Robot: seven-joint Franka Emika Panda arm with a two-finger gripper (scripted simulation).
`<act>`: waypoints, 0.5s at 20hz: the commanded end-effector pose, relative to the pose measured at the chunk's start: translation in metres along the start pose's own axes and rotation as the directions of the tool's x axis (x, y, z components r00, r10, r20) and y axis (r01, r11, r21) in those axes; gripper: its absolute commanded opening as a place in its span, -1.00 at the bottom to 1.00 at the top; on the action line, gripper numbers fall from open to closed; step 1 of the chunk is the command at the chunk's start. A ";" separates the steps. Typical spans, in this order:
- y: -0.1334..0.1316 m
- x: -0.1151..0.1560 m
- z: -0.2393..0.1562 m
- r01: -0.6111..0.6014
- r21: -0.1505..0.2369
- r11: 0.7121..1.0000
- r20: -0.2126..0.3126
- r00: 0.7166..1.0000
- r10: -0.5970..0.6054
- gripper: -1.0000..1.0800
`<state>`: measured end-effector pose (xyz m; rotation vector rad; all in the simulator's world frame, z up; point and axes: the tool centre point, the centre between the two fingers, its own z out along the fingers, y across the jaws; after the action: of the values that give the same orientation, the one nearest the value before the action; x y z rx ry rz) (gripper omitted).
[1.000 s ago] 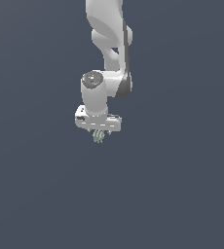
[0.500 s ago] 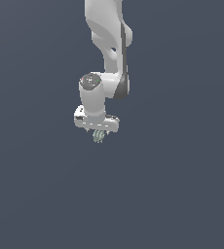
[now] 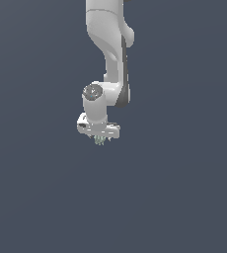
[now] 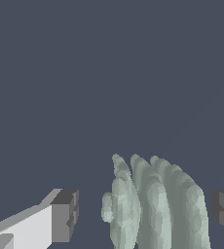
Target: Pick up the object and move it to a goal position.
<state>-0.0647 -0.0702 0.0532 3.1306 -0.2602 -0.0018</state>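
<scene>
The object (image 4: pixel 153 204) is a pale mint-green and whitish cluster of ridged prongs. In the wrist view it stands between my two dark finger pads (image 4: pixel 65 214), with a clear gap on one side and a very narrow one on the other. My gripper (image 4: pixel 145 214) is open around it. In the exterior view the object (image 3: pixel 100 141) is a tiny spiky tuft poking out just below the white gripper bar (image 3: pixel 98 129), and the gripper (image 3: pixel 99 138) points straight down over it. The fingers are hard to make out there.
The white arm (image 3: pixel 110 54) comes down from the top middle of the exterior view. All around is a plain dark grey-blue surface (image 3: pixel 184 188) with no other objects, edges or goal marker to be seen.
The gripper and wrist have come down a little in the exterior view. The object stays under the gripper bar.
</scene>
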 end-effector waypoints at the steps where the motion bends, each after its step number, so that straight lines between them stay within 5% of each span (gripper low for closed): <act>1: 0.000 0.000 0.009 -0.001 0.000 1.000 -0.001 1.000 0.001 0.92; 5: 0.000 0.001 0.013 -0.001 0.000 1.000 -0.001 1.000 0.001 0.92; 6: 0.000 0.001 0.013 -0.001 0.000 1.000 -0.001 1.000 0.001 -1.00; 10: 0.000 0.001 0.013 -0.001 0.000 1.000 -0.001 1.000 0.001 -1.00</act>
<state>-0.0639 -0.0706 0.0414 3.1304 -0.2621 0.0010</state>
